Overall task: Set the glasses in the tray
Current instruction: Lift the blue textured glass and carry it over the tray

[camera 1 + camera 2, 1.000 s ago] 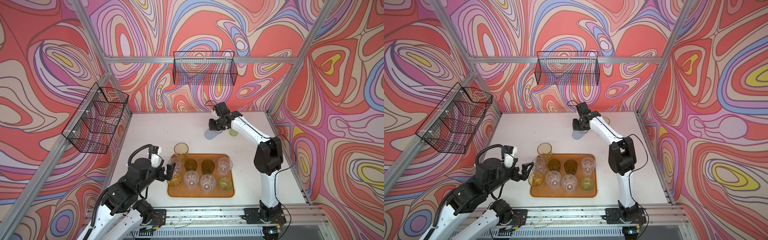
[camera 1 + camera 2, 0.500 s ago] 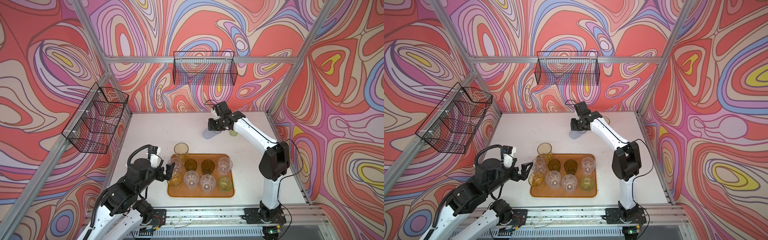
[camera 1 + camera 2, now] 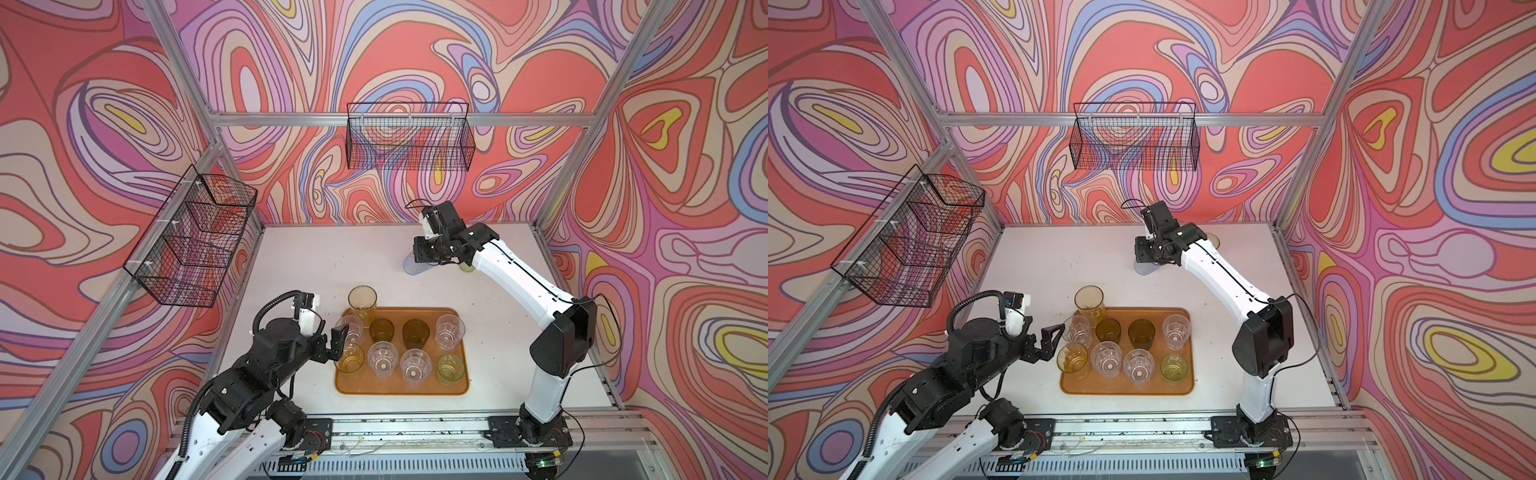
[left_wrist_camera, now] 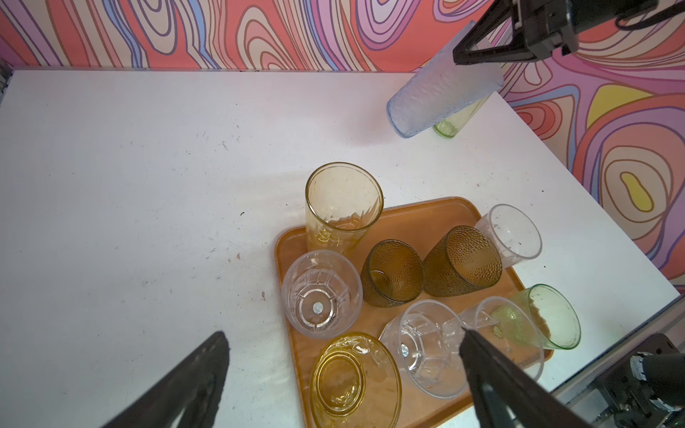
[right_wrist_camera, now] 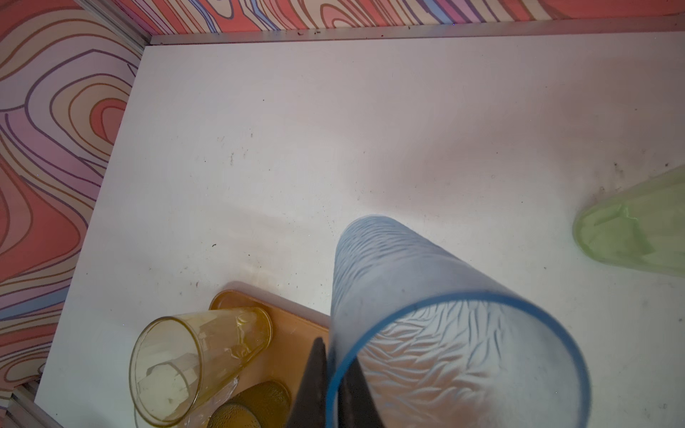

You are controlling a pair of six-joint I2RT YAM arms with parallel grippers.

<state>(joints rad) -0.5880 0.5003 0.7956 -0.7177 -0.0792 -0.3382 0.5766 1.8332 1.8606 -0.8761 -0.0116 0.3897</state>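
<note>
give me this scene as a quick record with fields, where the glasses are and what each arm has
tray: nine tumblers standing on it
tallest on tray: yellow tumbler, back left corner
right jaws: shut on the rim of the grey-blue tumbler, held tilted over the table behind the tray
left jaws: open, empty, at the tray's left edge
off the tray: grey-blue tumbler; yellow-green tumbler, standing on the table toward the back
</note>
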